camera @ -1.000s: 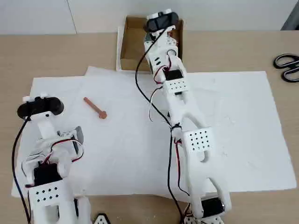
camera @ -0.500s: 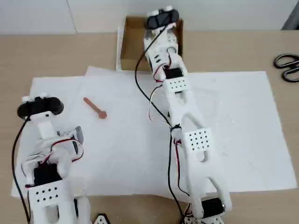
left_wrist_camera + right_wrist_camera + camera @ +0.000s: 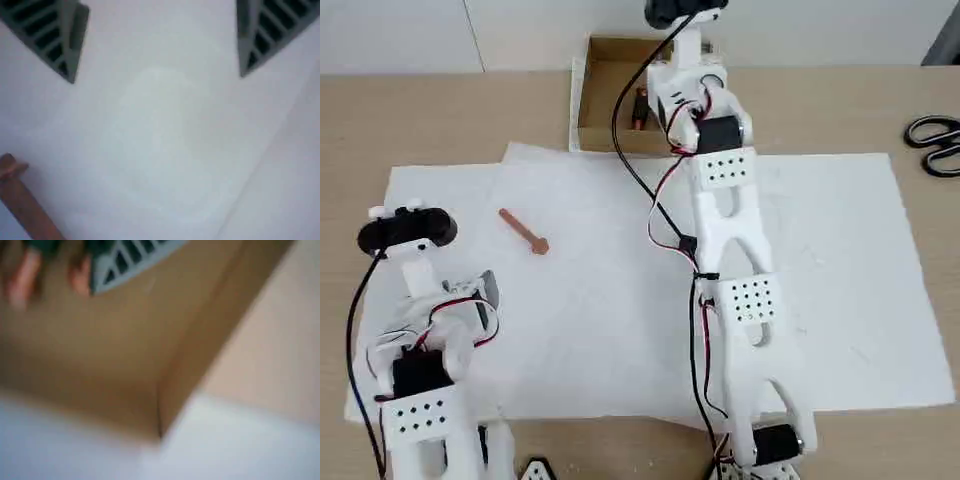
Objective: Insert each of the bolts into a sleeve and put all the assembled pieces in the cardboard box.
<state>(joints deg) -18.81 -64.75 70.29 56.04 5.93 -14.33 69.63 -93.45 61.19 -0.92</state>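
High view, item 1: the wooden table (image 3: 440, 110) spans the whole field.

Item 2: a white paper sheet (image 3: 590, 320) covers the middle of the table.

Item 3: the right arm (image 3: 745, 300) stretches from the near edge across the sheet to the far side. The right gripper (image 3: 685, 58) hangs over the far right part of the cardboard box (image 3: 605, 95). No view shows whether this claw is released or clenched, so its state cannot be told.

Item 4: the left arm (image 3: 420, 390) sits folded at the near left corner of the sheet. In the left wrist view, the left gripper (image 3: 155, 45) points down at bare paper. Its claw is released, with the fingers (image 3: 55, 40) wide apart and nothing between them.

Item 5: the cardboard box stands on the table, touching the far edge of the sheet, open at the top. The right wrist view looks into one inner corner of it.

Item 6: scissors (image 3: 935, 143) lie on the table at its right edge, off the sheet.

Item 7: one reddish bolt (image 3: 523, 231) lies flat on the sheet, between the left arm and the box. It is near the left gripper but apart from it.

Item 8: dark, reddish-tipped pieces (image 3: 640, 107) lie on the box floor beside the right gripper. They are too blurred to count.
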